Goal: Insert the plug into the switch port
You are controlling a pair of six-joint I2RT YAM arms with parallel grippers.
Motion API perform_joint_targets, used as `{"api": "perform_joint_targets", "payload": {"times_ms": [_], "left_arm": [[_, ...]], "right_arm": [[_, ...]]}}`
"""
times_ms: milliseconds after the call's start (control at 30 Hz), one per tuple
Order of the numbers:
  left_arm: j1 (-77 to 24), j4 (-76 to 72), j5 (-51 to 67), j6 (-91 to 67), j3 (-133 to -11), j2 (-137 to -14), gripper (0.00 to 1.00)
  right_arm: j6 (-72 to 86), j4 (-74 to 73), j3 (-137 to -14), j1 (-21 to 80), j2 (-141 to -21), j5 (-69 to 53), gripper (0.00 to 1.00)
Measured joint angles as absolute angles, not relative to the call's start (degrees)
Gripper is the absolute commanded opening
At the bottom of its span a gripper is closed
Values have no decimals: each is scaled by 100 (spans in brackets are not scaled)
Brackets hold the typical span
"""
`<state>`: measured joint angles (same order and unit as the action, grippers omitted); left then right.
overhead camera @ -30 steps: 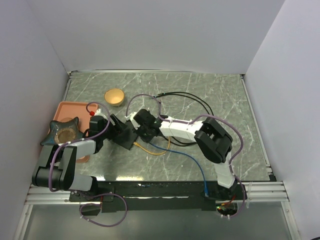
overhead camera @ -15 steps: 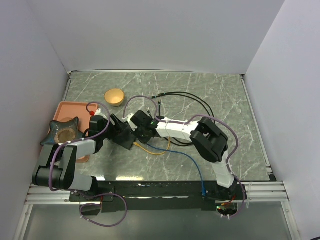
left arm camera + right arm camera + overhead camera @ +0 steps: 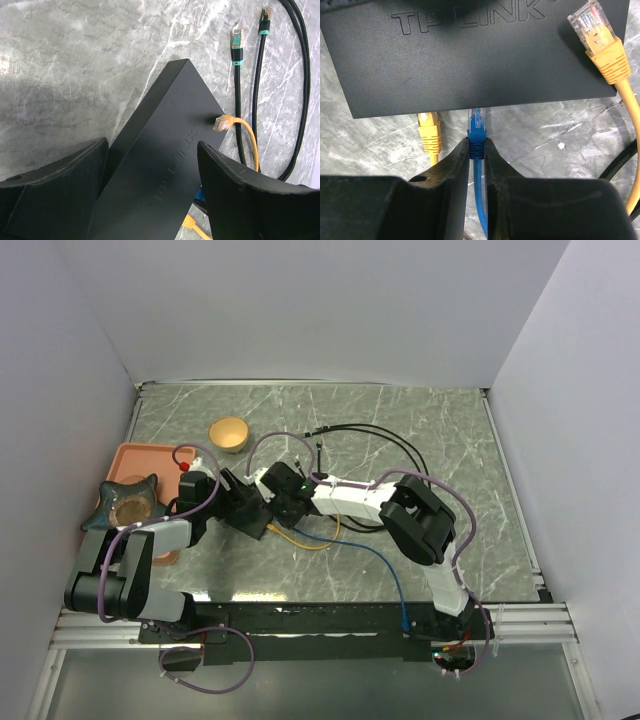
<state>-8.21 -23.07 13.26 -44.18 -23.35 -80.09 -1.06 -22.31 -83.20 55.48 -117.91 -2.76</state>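
Grey marbled table [image 3: 450,430], orange tray [image 3: 140,454] at left, yellow bowl [image 3: 229,433] nearby, black cables [image 3: 236,100], yellow cable [image 3: 252,142], blue cable [image 3: 372,553].

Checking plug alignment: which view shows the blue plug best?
Right wrist: the blue plug sits pinched between the fingers, tip at the switch edge. Top view hides it under the fingers; left wrist shows only a blue sliver.

A: Is the clear-tipped blue plug [image 3: 477,131] seated in the flat matte-black switch box [image 3: 470,60]?
B: Cannot tell. Its sockets are hidden under the near edge, and the box's top is cropped.
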Motion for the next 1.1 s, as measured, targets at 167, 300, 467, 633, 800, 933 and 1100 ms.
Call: {"api": "perform_joint_targets", "payload": {"times_ms": [167, 300, 467, 633, 800, 933, 1100], "left_arm": [[-821, -2309, 1328, -4418, -2335, -8012, 77], [-821, -2322, 1328, -4416, -2335, -8027, 77], [-816, -2362, 1361, -4416, -2335, -8049, 77], [-810, -2366, 1380, -4416, -2335, -8051, 77], [-810, -2368, 1411, -4414, -2335, -8051, 76], [-808, -2370, 1439, -4394, -2335, -8053, 75], [-797, -2377, 1498, -4329, -2335, -8073, 73]], "right_arm": [[-91, -2231, -8320, 5566, -11789, -252, 0], [-89, -2231, -8320, 5592, -11782, -222, 0], [-89, -2233, -8320, 5629, -11716, -174, 0], [-89, -2233, -8320, 5645, -11668, -106, 0], [-89, -2237, -8320, 5649, -11668, -89, 0], [-89, -2233, -8320, 5649, -11668, -84, 0], [-89, -2213, -8320, 5649, -11668, -62, 0]]}}
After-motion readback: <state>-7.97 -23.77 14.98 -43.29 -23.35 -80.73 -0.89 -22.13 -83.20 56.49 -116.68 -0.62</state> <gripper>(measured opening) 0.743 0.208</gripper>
